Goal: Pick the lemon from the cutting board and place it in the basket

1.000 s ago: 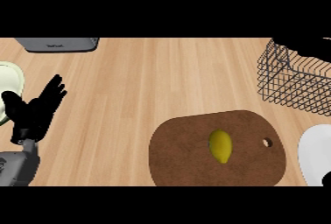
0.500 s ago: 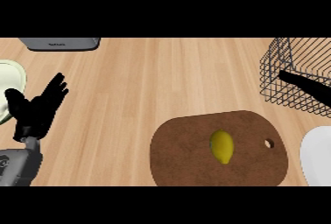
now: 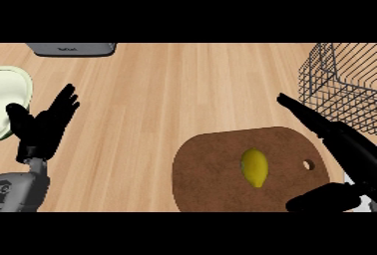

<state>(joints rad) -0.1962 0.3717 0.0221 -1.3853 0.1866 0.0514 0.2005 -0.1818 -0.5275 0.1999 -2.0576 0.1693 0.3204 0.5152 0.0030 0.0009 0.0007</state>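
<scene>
One lemon (image 3: 254, 167) lies ungrasped on the board (image 3: 210, 169) near the counter's (image 3: 184, 89) front edge. The right hand (image 3: 344, 143) hovers open just beside it; the left hand (image 3: 44, 127) rests open at the left edge. Grasping and the basket (image 3: 342, 84) remain.

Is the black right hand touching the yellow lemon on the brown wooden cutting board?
Apart. The head view shows bare cutting board between the lemon and the open right hand.
</scene>
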